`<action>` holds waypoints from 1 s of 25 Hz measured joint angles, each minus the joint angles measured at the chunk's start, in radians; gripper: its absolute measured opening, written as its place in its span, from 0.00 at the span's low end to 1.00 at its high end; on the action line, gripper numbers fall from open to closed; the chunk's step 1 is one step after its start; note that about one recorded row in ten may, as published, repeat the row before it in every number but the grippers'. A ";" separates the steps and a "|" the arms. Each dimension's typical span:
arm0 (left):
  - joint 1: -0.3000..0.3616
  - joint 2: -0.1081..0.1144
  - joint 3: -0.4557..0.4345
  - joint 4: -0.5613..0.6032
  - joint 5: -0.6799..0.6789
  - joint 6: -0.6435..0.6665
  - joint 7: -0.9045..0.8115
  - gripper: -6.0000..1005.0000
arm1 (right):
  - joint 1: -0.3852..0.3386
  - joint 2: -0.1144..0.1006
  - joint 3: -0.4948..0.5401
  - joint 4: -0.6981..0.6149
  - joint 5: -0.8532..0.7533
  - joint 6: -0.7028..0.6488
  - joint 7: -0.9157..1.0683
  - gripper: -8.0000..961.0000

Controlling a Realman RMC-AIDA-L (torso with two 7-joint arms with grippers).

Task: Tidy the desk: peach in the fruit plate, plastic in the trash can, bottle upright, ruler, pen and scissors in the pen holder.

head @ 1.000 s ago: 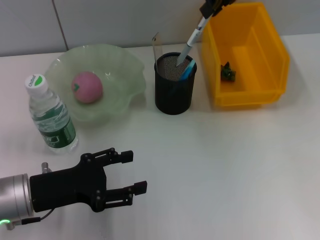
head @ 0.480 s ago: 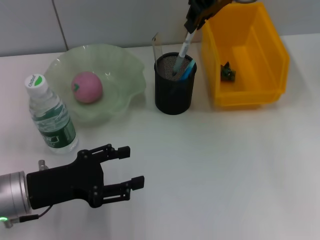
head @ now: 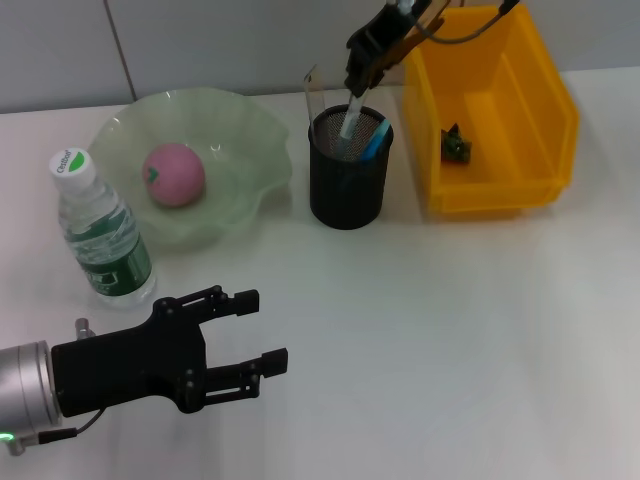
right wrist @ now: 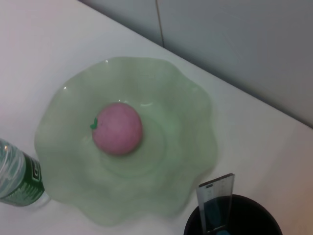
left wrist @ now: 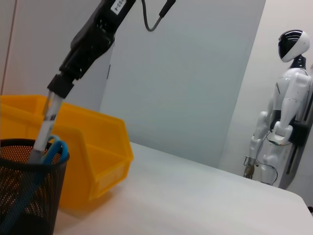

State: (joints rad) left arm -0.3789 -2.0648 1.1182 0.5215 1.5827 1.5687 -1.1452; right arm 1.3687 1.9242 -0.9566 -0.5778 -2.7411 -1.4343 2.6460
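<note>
Black mesh pen holder [head: 347, 175]: right claw [head: 362, 72] pinching one pen [head: 350, 122]; left claw [head: 250, 340] spread.

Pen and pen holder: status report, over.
Right gripper shut on pen, tip inside pen holder. Left gripper open, idle low over table. Nothing blocking.
</note>
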 joint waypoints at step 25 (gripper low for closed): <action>0.008 0.003 -0.044 -0.001 -0.003 0.049 -0.003 0.80 | -0.164 0.150 -0.048 -0.359 -0.033 0.036 -0.039 0.56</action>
State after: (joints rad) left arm -0.3706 -2.0613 1.0744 0.5207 1.5797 1.6180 -1.1480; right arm 1.2047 2.0738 -1.0045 -0.9367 -2.7745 -1.3988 2.6065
